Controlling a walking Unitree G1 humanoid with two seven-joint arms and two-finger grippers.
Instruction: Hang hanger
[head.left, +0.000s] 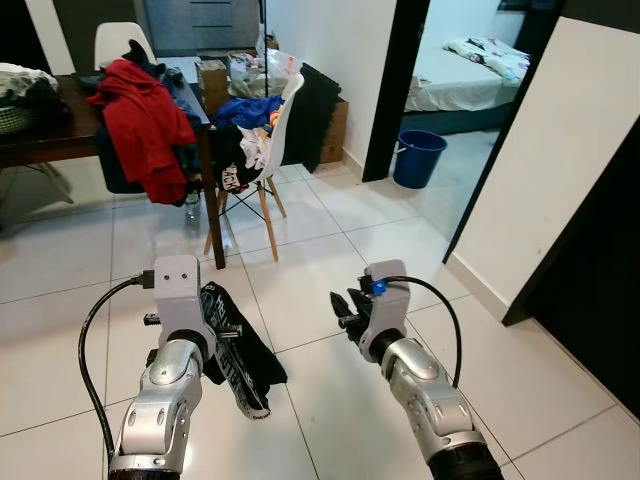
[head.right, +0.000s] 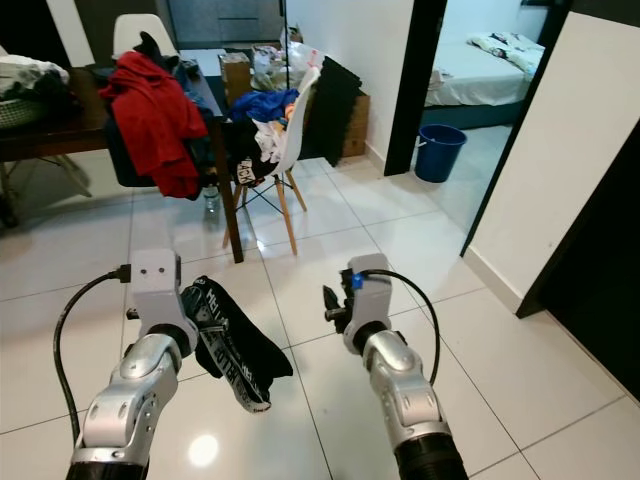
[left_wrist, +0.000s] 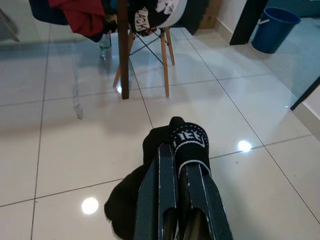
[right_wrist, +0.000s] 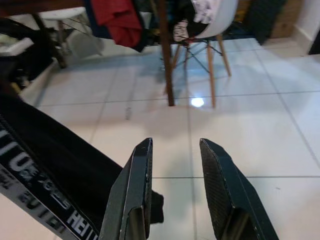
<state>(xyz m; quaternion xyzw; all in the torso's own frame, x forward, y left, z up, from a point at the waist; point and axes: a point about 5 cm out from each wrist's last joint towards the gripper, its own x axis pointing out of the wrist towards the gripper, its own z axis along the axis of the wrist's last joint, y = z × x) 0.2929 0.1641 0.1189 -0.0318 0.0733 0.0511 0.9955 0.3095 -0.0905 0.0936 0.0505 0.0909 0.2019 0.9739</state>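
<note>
A black garment with a white-lettered band (head.left: 240, 355) hangs from my left gripper (left_wrist: 176, 150), whose two black fingers are shut on its folded top above the tiled floor. The cloth droops below and to the right of my left wrist (head.left: 178, 290). My right gripper (right_wrist: 172, 150) is held at about the same height, a little to the right of the garment, open with nothing between its fingers. In the right wrist view the same garment (right_wrist: 50, 165) hangs beside the fingers without touching them. No hanger can be made out.
Ahead on the left stands a dark wooden table (head.left: 60, 140) draped with a red garment (head.left: 145, 120). A white chair (head.left: 285, 125) piled with clothes stands beside it. A blue bucket (head.left: 418, 158) sits in the bedroom doorway. A white wall (head.left: 540, 170) runs along the right.
</note>
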